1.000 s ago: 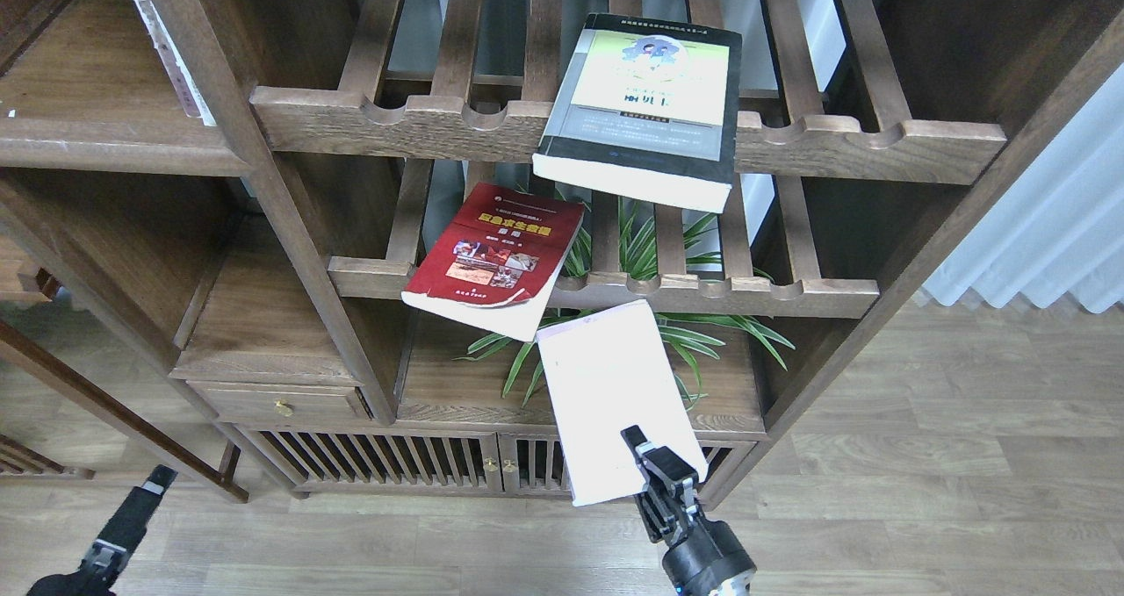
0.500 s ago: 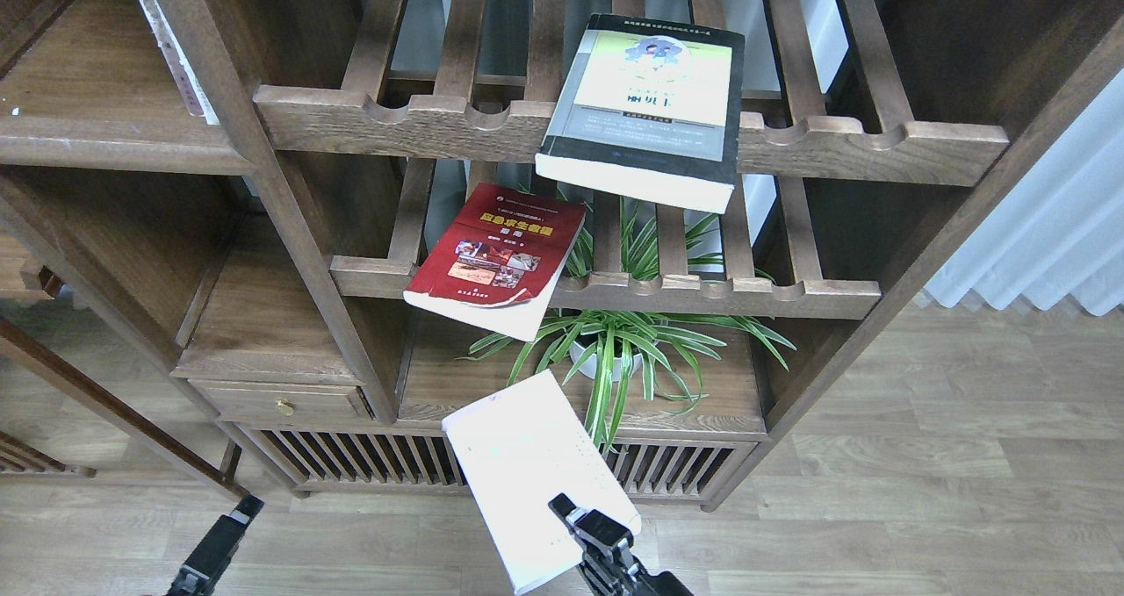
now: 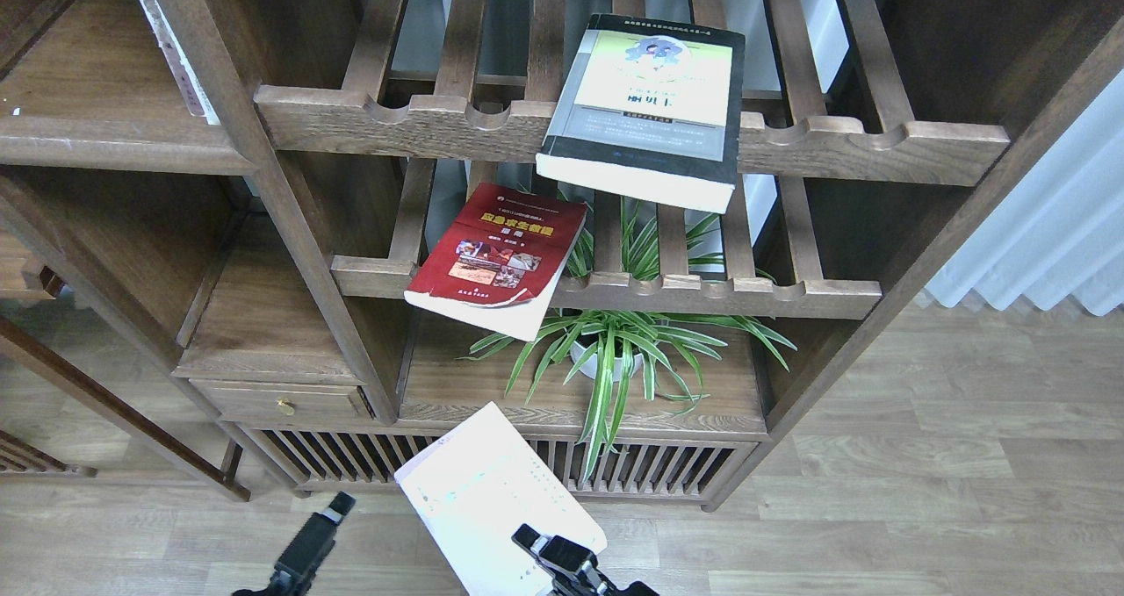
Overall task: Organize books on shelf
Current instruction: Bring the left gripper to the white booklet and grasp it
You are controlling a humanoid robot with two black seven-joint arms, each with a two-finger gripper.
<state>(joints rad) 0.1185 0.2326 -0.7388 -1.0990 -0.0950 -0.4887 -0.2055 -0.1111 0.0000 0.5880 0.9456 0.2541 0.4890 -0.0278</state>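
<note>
Now right gripper (image 3: 562, 554) pinches white book (image 3: 492, 508) by lower edge; left gripper (image 3: 338, 506) near, jaws unreadable. Support free edge, keep level toward shelf (image 3: 123, 144).

black-bordered paperback with yellow-green cover (image 3: 645, 109) lies flat at 12 o'clock; red paperback with yellow title (image 3: 493, 258) tilts below it, toward 7 o'clock; pale lavender-white paperback (image 3: 492, 513) sits tilted at 6 o'clock.

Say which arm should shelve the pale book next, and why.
Probably the right: its gripper already clamps the pale lavender-white book. The left gripper hangs beside it, off the book, holding nothing.
</note>
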